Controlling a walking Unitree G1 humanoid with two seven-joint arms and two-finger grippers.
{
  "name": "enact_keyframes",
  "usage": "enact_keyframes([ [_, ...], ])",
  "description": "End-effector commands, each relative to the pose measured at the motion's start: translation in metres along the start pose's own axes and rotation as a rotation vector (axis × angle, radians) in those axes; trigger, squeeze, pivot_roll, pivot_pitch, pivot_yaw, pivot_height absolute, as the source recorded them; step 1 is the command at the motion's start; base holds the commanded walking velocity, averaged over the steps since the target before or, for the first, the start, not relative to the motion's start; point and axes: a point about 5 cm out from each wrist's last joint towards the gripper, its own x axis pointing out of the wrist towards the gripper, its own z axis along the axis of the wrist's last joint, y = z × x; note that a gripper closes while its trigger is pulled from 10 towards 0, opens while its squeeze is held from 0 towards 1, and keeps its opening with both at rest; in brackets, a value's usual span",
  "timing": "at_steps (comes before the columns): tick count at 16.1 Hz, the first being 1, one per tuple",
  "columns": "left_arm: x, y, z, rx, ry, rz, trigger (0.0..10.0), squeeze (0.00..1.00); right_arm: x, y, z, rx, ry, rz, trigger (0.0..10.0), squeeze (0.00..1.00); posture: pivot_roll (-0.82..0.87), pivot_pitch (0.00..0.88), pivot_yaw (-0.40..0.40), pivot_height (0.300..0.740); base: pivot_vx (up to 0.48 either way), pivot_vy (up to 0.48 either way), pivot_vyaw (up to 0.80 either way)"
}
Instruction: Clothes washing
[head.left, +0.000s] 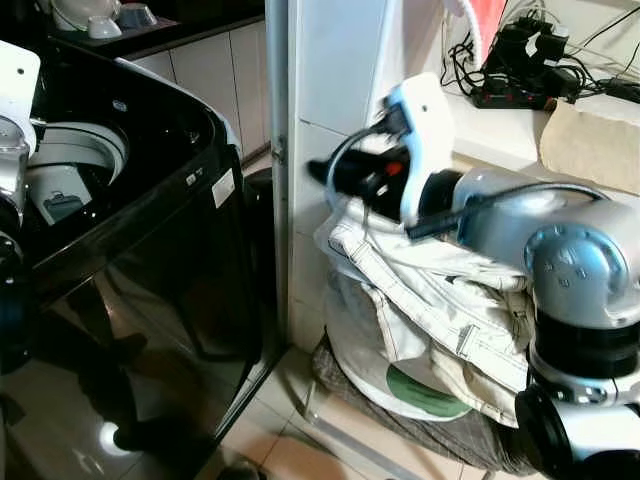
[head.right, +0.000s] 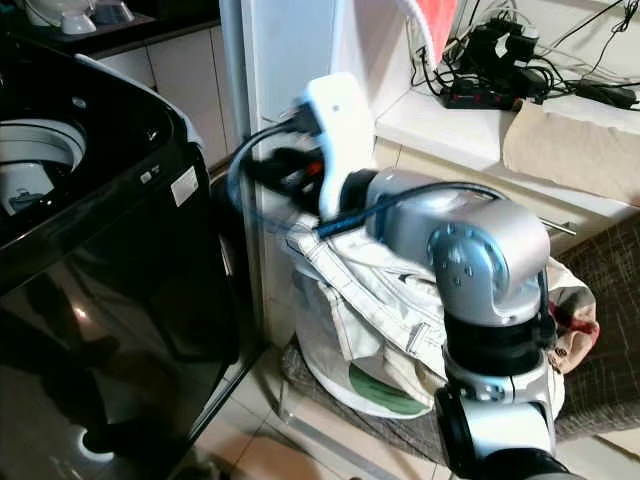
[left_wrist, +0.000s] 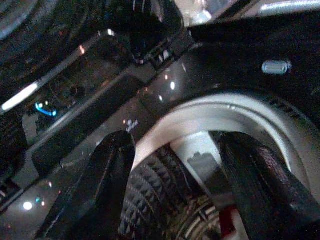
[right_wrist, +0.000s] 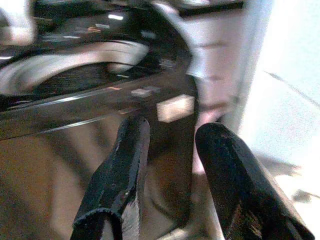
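A black top-loading washing machine (head.left: 150, 230) stands open on the left, its pale drum (head.left: 75, 165) showing. To its right a white laundry basket (head.left: 400, 390) is heaped with cream clothes (head.left: 430, 290). My right gripper (head.left: 325, 172) is raised just above the heap and points toward the washer. In the right wrist view its fingers (right_wrist: 120, 170) stand apart with nothing between them, so it is open. My left arm (head.left: 10, 160) is at the left edge over the washer. The left gripper (left_wrist: 175, 145) hangs open above the drum rim (left_wrist: 240, 107).
A white pillar (head.left: 340, 60) stands between washer and basket. A counter behind holds a power strip with tangled cables (head.left: 520, 70). A brown cloth (head.left: 450, 435) lies under the basket on the tiled floor. Bowls (head.left: 90, 15) sit on a far counter.
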Motion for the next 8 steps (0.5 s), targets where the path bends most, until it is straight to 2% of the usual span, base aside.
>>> enact_keyframes([
  [1, -0.005, -0.027, 0.042, -0.152, -0.218, -0.19, 10.0, 1.0, -0.003, -0.04, 0.0, 0.027, 0.021, -0.305, 10.0, 0.49, -0.01, 0.0, -0.01, 0.74, 0.0, 0.0, 0.0],
  [2, -0.011, -0.047, 0.06, -0.277, -0.345, -0.349, 10.0, 0.93, -0.008, -0.055, -0.004, 0.028, 0.05, -0.408, 10.0, 1.0, -0.01, 0.0, -0.009, 0.74, 0.0, 0.0, 0.0],
  [3, -0.021, -0.069, 0.071, -0.36, -0.422, -0.492, 10.0, 0.0, -0.014, -0.068, -0.01, 0.033, 0.084, -0.485, 10.0, 1.0, -0.01, 0.0, -0.014, 0.74, 0.0, 0.0, 0.0],
  [4, -0.037, -0.095, 0.075, -0.35, -0.498, -0.641, 10.0, 0.0, -0.021, -0.082, -0.014, 0.066, 0.112, -0.547, 10.0, 1.0, -0.01, 0.0, -0.013, 0.74, 0.0, 0.0, 0.0],
  [5, -0.057, -0.114, 0.077, -0.341, -0.58, -0.747, 10.0, 0.0, -0.027, -0.092, -0.016, 0.077, 0.136, -0.593, 10.0, 1.0, -0.01, 0.0, -0.012, 0.74, 0.0, 0.0, 0.0],
  [6, -0.067, -0.12, 0.077, -0.35, -0.61, -0.797, 10.0, 0.0, -0.03, -0.095, -0.017, 0.069, 0.154, -0.603, 10.0, 1.0, -0.02, 0.0, -0.009, 0.74, 0.0, 0.0, 0.0],
  [7, -0.1, -0.139, 0.073, -0.342, -0.683, -0.946, 10.0, 0.0, -0.036, -0.101, -0.023, 0.047, 0.252, -0.601, 10.0, 1.0, -0.02, 0.0, -0.005, 0.74, 0.0, 0.0, 0.0],
  [8, -0.109, -0.144, 0.07, -0.325, -0.696, -0.986, 10.0, 0.0, -0.038, -0.103, -0.025, 0.048, 0.27, -0.605, 10.0, 1.0, -0.02, 0.0, -0.006, 0.74, 0.0, 0.0, 0.0],
])
